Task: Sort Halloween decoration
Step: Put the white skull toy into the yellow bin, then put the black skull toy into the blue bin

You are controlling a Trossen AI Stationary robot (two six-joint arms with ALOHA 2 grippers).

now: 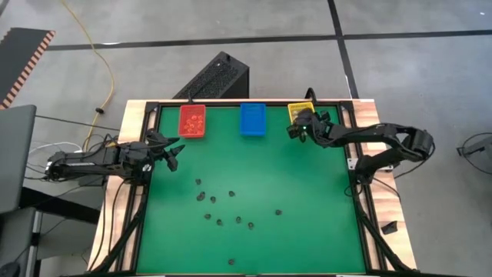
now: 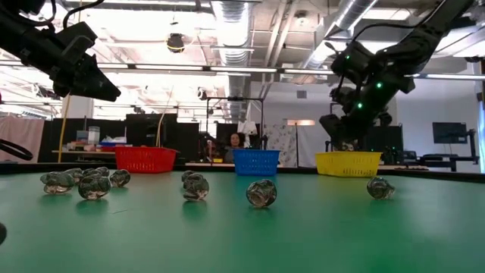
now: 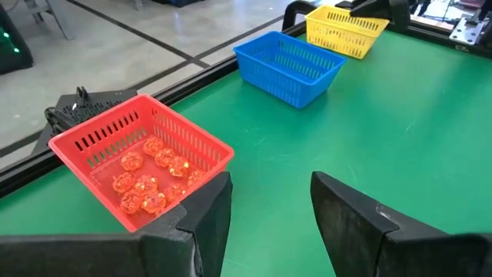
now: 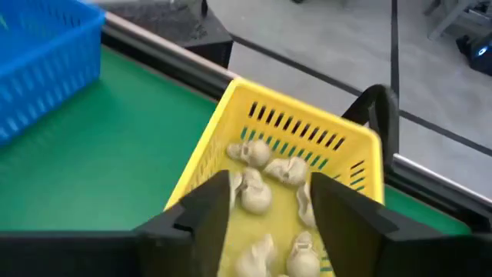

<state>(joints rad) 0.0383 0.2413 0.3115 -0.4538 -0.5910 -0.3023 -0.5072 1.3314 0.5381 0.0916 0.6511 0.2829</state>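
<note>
Green table mat (image 1: 307,192): work surface, framed by a dark rail.

Red bin (image 3: 138,154): far edge of the mat, left of centre; holds a cluster of orange trinkets (image 3: 146,181).

Blue bin (image 1: 252,119): far edge, middle; nothing visible inside from the left wrist view.

Yellow bin (image 4: 284,161): far edge, right; holds several cream-white skull-shaped trinkets (image 4: 257,192), lying loose on its floor.

Loose dark trinkets (image 1: 219,211): about a dozen scattered on the mat's near half, well apart from the bins; in the low view they sit as small rounded lumps, one group at the left, single ones toward the right.

Right gripper (image 4: 269,211): hovering directly over the yellow bin, fingers parted with a clear gap, nothing between them; cream skulls show through the gap.

Left gripper (image 3: 265,211): above the mat near the left edge, just beside the red bin, fingers spread and empty.

Person (image 2: 235,141): seated in the room beyond the table
</note>
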